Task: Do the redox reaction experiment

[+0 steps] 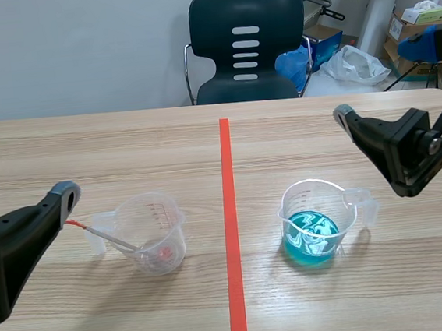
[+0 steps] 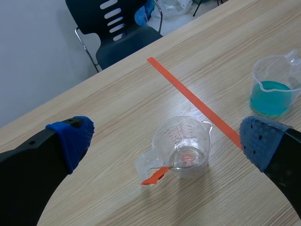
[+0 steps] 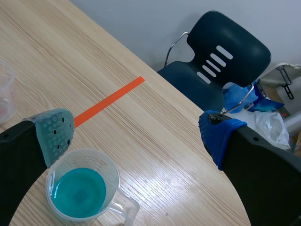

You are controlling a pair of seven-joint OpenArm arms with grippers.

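Note:
A clear measuring cup (image 1: 155,233) stands left of the tape line, with a small reddish spot at its bottom. A thin rod with an orange-red tag (image 1: 75,223) leans in it over the rim. My left gripper (image 1: 17,165) hovers open above and to the left of it. In the left wrist view the cup (image 2: 186,141) and the rod's tag (image 2: 155,175) lie below the open left gripper (image 2: 164,129). A second cup with blue liquid (image 1: 313,231) stands right of the line. My right gripper (image 1: 382,78) hangs open above it to the right; its wrist view shows the blue cup (image 3: 82,190) under the right gripper (image 3: 136,129).
An orange-red tape line (image 1: 232,227) runs down the middle of the wooden table (image 1: 125,143). A dark chair (image 1: 249,45) stands behind the far edge. Boxes and bags (image 1: 356,62) lie on the floor at the back right.

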